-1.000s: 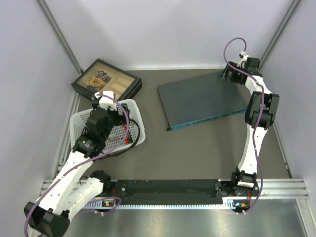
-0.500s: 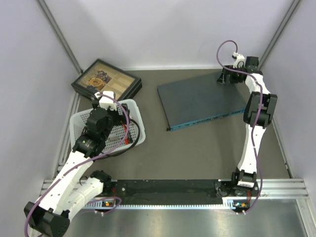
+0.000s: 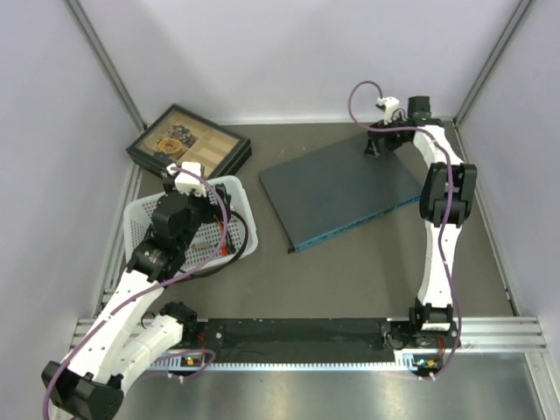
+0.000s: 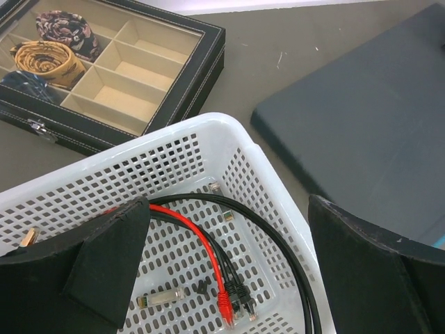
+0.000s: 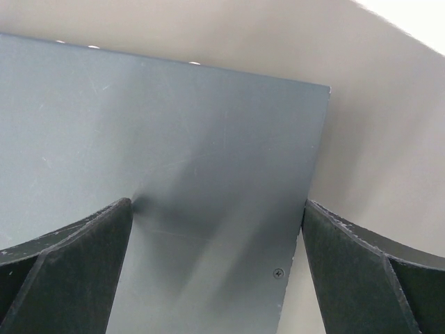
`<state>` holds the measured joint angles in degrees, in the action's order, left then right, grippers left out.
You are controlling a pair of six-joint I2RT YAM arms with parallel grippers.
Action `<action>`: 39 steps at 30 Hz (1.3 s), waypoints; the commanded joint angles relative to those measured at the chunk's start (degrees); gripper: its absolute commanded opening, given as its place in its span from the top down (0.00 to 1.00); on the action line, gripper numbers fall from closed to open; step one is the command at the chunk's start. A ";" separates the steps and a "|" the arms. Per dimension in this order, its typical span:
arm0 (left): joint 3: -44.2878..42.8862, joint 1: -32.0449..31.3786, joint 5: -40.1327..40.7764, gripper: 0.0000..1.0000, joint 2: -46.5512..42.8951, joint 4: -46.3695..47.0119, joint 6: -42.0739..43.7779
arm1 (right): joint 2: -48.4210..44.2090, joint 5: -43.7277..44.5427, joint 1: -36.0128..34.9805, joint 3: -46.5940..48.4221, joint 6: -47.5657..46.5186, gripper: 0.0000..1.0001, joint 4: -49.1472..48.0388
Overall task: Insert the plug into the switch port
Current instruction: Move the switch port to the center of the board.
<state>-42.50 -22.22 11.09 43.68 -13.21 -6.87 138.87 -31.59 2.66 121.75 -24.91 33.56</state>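
Note:
The switch [image 3: 337, 188] lies flat on the mat at the back right, a dark blue-grey box with its teal port edge [image 3: 354, 224] facing the arms. My right gripper [image 3: 378, 144] stands open at the switch's far right corner; in the right wrist view [image 5: 217, 209] one finger rests on the switch [image 5: 208, 139] top and the other is at its side edge. My left gripper [image 4: 226, 229] hangs open over the white basket [image 4: 257, 139]. On the basket floor lie a red plug [image 4: 224, 303] and black plugs [image 4: 243, 296] on their cables.
A black compartmented box [image 3: 188, 144] with rolled ties stands at the back left, just behind the white basket [image 3: 140, 219]. Grey walls and metal posts close in the back and sides. A black rail [image 3: 297, 332] runs between the arm bases.
My right gripper has swung left along the back. The switch has slid left and turned with it, so its teal edge now lies more slanted. The left arm has not moved.

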 commanded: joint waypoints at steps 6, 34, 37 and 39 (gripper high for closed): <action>0.05 0.24 -1.34 0.01 -1.49 3.11 -0.33 | -3.86 -11.91 -11.09 -10.65 -5.42 0.01 13.02; -7.95 5.69 15.10 0.01 17.57 -15.43 -19.91 | -62.12 23.68 -20.14 -59.58 29.99 0.01 -14.75; -8.74 8.15 15.54 0.01 20.03 -20.70 -26.05 | -66.18 23.94 -24.27 -64.95 31.14 0.01 -17.82; -9.44 10.17 15.01 0.01 22.49 -25.52 -29.23 | -67.67 23.86 -26.82 -66.55 30.71 0.01 -18.62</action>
<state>-48.58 -14.90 24.43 63.53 -29.58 -26.55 74.87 -8.88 -20.23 58.46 2.52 19.92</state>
